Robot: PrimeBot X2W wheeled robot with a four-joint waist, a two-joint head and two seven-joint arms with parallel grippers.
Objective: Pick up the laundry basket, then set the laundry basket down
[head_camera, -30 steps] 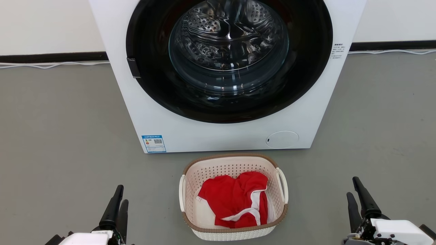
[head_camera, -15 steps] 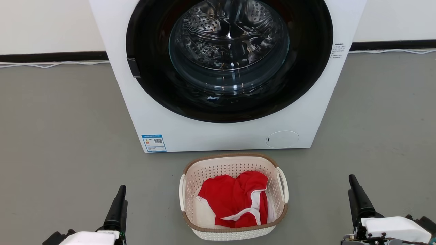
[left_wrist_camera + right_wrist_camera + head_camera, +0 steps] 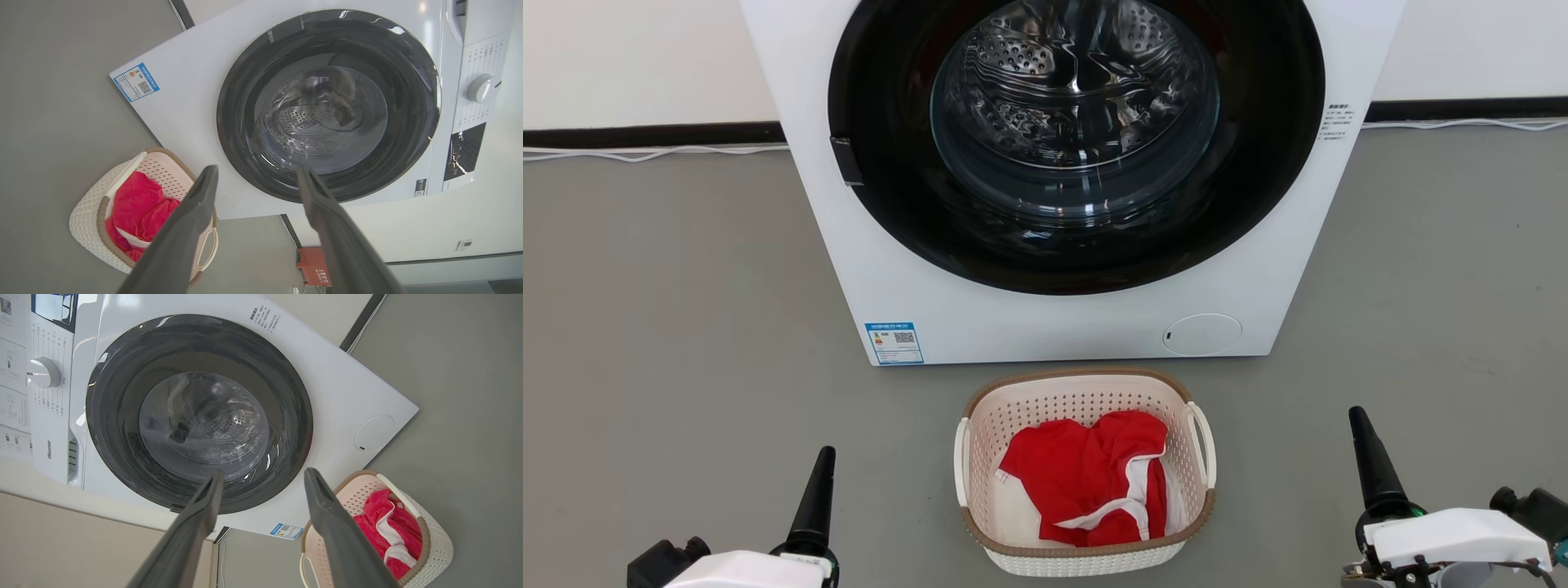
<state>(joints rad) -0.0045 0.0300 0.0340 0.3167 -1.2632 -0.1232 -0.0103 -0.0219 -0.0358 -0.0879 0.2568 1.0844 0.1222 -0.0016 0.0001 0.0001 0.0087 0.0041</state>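
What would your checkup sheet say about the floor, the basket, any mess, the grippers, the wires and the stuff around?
Surface: flat grey floor.
Job's things: basket on the floor before the washer, red cloth inside, nothing touching it.
Clutter: nothing seen.
Grippers: left gripper and right gripper both open, one either side of the basket, apart from it.
Cables: white cable along the wall base.
Surroundings: white washer, door shut; pale wall.

The laundry basket [image 3: 1085, 559] stands on the floor [image 3: 670, 327] just before the washing machine [image 3: 1054, 327] — a garment [image 3: 1086, 482] inside it. The left gripper [image 3: 823, 465] and right gripper [image 3: 1364, 441] flank it, well apart.
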